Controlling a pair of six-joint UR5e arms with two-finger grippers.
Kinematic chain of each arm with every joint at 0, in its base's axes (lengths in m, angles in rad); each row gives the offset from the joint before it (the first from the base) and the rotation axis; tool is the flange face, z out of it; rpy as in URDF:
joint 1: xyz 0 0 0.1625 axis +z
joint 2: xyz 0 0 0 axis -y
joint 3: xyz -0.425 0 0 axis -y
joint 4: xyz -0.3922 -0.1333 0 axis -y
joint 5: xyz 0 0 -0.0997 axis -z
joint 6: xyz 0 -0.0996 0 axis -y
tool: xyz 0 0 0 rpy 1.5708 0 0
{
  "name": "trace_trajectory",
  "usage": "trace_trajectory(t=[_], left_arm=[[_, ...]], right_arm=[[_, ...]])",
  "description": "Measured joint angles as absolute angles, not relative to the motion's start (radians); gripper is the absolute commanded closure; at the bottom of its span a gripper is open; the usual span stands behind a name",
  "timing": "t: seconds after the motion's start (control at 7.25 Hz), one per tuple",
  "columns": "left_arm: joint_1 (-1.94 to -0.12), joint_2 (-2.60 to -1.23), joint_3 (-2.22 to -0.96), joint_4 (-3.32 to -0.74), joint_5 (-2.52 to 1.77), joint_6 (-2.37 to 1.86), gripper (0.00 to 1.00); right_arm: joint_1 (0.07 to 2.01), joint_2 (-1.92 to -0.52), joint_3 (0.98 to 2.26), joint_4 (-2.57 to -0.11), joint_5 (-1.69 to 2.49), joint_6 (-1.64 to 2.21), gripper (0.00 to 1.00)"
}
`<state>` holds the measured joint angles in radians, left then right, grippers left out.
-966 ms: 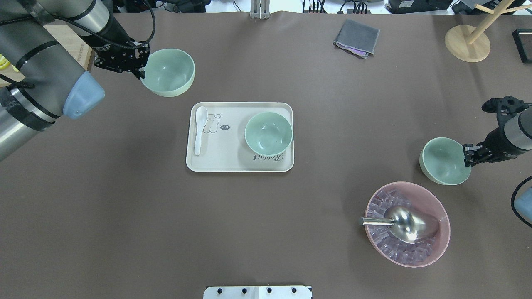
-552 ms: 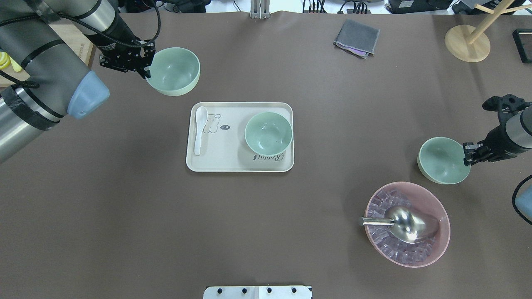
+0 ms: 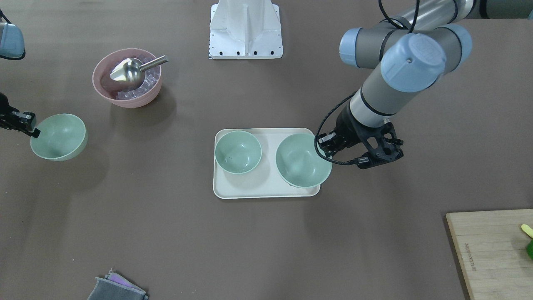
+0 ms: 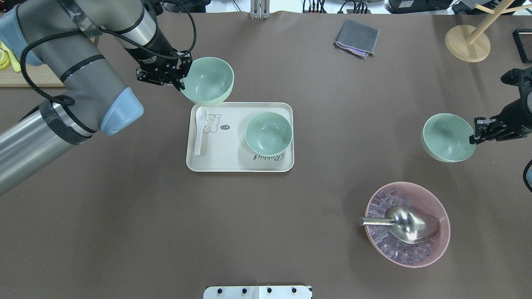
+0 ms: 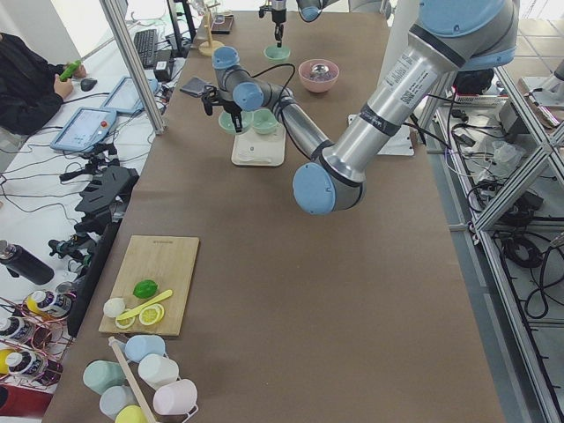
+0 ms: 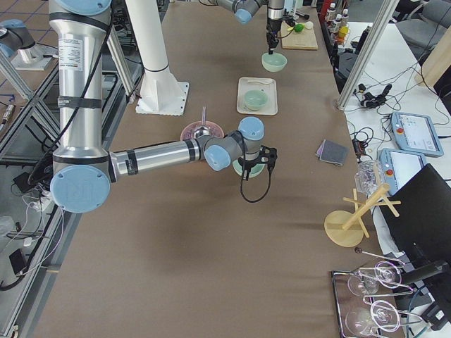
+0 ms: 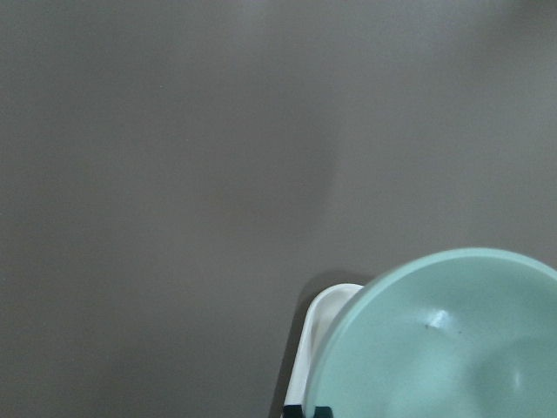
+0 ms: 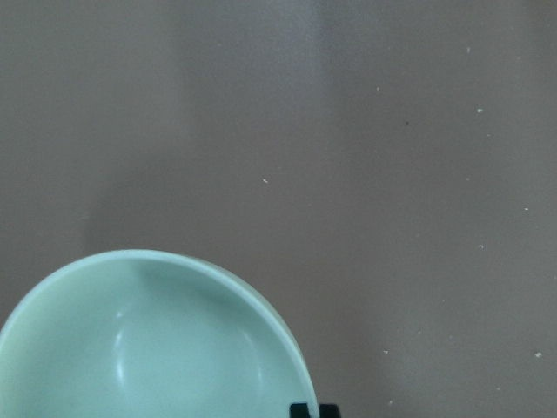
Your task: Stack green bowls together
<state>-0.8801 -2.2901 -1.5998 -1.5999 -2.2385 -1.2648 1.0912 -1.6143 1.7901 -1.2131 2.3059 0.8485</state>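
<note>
Three pale green bowls show. One green bowl (image 4: 268,133) (image 3: 237,151) rests on the right part of the cream tray (image 4: 232,164). My left gripper (image 4: 181,80) (image 3: 322,146) is shut on the rim of a second green bowl (image 4: 207,80) (image 3: 303,166) (image 7: 444,340), held in the air over the tray's far left corner. My right gripper (image 4: 475,133) (image 3: 32,129) is shut on the rim of the third green bowl (image 4: 448,137) (image 3: 58,137) (image 8: 152,340), lifted above the table at the right.
A white spoon (image 4: 200,128) lies on the tray's left part. A pink bowl (image 4: 407,224) with ice and a metal scoop (image 4: 399,222) sits front right. A grey cloth (image 4: 356,38) and a wooden stand (image 4: 467,41) lie at the back. A cutting board (image 3: 491,250) is far left.
My left arm carried its bowl right and toward the tray's corner. My right arm lifted its bowl and moved it away from the pink bowl.
</note>
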Motion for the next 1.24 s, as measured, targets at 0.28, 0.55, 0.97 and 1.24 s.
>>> trace_trajectory(t=[0.28,0.55,0.97,1.24], left_arm=[[-0.818,-2.336,-1.597,-1.6,-2.212,-1.329,1.0],[-0.773,-2.355,-1.588,-1.6,-2.194,-1.353,1.0],[-0.703,-2.366,-1.575,-1.603,-2.145,-1.392,1.0],[-0.671,-2.399,-1.535,-1.611,-2.111,-1.406,1.0]], right_arm=[[1.098,-1.612,1.794,-1.213,2.316,0.85,1.0],[1.103,-1.612,1.801,-1.213,2.328,0.851,1.0],[1.104,-1.607,1.804,-1.213,2.331,0.849,1.0],[1.104,-1.602,1.804,-1.213,2.33,0.852,1.0]])
